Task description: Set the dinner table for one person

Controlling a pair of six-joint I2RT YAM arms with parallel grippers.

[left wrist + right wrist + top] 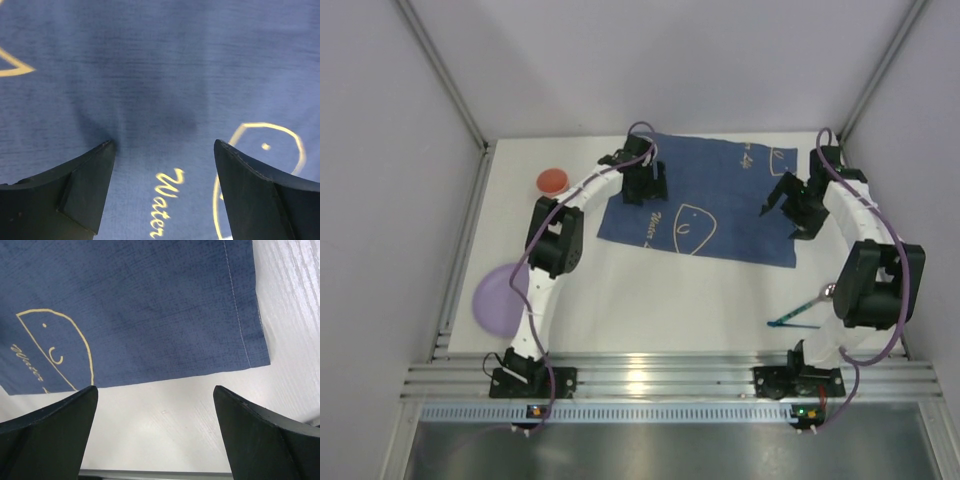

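The white dinner table (650, 300) carries a dark-blue cloth (710, 200) with yellow line drawings, lying flat at the back middle. My left gripper (647, 192) is open and empty over the cloth's left part. In the left wrist view it (164, 145) hangs just above the cloth (160, 65), by the yellow word "Water" (167, 202). My right gripper (786, 212) is open and empty at the cloth's right edge. In the right wrist view it (156, 387) is over bare table (165, 425), just off the cloth's edge (150, 305).
A small red cup (552, 180) stands at the back left. A purple plate (500, 297) lies at the left edge beside the left arm. A utensil with a teal handle (800, 312) lies at the front right near the right arm. A ribbed aluminium rail (670, 380) runs along the near edge.
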